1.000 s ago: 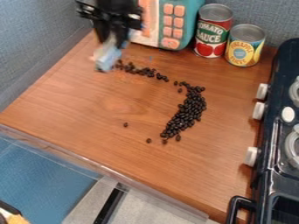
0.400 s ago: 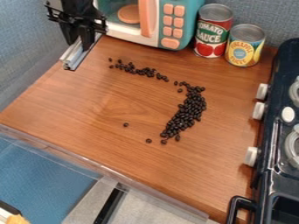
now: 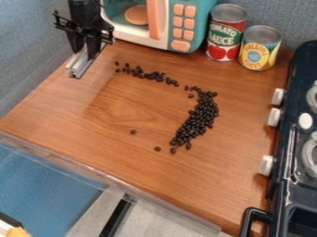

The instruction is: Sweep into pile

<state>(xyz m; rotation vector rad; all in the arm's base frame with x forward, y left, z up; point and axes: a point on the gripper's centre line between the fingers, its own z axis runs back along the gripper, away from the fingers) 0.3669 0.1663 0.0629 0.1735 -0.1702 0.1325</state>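
Note:
At the upper left, the black gripper (image 3: 88, 50) hangs over the back left part of the wooden surface, shut on a grey sweeping tool (image 3: 79, 64) with a straight lower edge. To its right, a thin line of dark beans (image 3: 147, 75) runs rightward. It leads toward a thicker curved band of beans (image 3: 199, 118) right of the middle. A lone bean (image 3: 133, 132) lies left of that band, and a few more lie at its lower end. The tool stands apart from the beans.
A toy microwave (image 3: 176, 25) stands at the back, with a tomato sauce can (image 3: 225, 34) and a pineapple can (image 3: 260, 48) beside it. Along the right side is a dark toy stove (image 3: 291, 139) with white knobs. A clear rail (image 3: 111, 180) borders the front edge.
The gripper has moved left with the tool, away from the line of beans, then slightly down. More beans at the line's left end are now uncovered.

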